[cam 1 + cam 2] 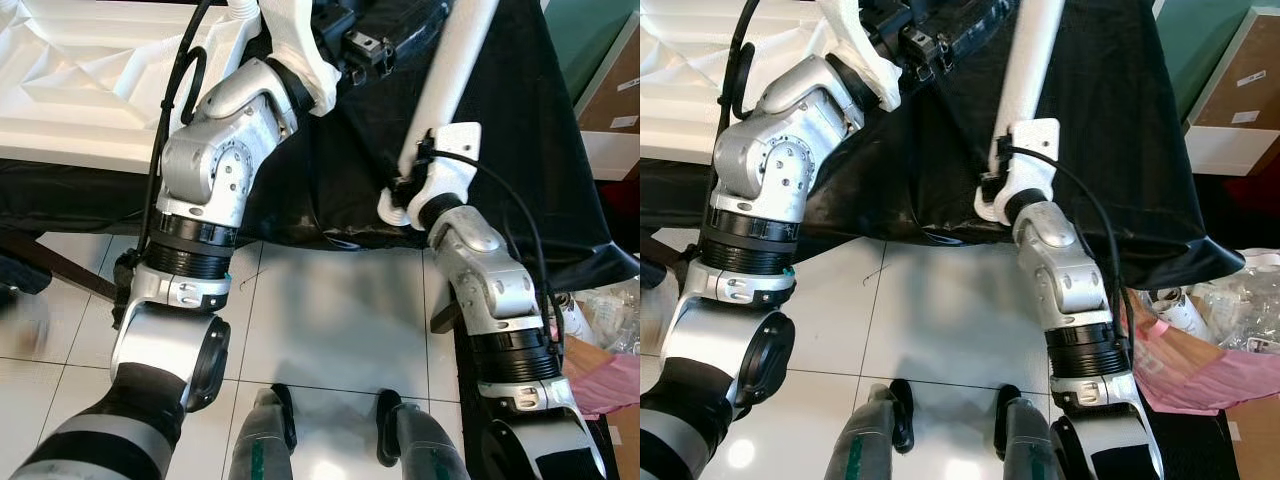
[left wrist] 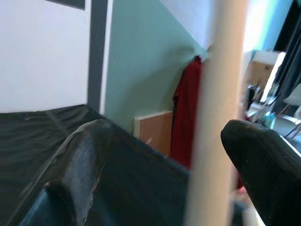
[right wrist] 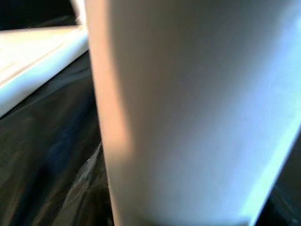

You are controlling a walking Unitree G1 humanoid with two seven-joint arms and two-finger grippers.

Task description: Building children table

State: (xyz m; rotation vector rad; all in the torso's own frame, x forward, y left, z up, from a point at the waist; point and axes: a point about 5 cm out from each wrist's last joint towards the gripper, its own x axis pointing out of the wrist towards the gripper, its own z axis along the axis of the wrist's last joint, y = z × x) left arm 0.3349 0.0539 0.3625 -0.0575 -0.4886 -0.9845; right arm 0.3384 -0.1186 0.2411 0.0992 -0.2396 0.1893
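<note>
White table leg slanted over the black-draped table, near the white tabletop panel. Left pincer spread, one finger either side of the leg, nothing clamped. Right pincer close against the leg's lower end; cannot tell whether gripping. Likely hazards: leg slipping loose and dropping to the tiled floor, or swinging into the panel if closed off-centre.
</note>
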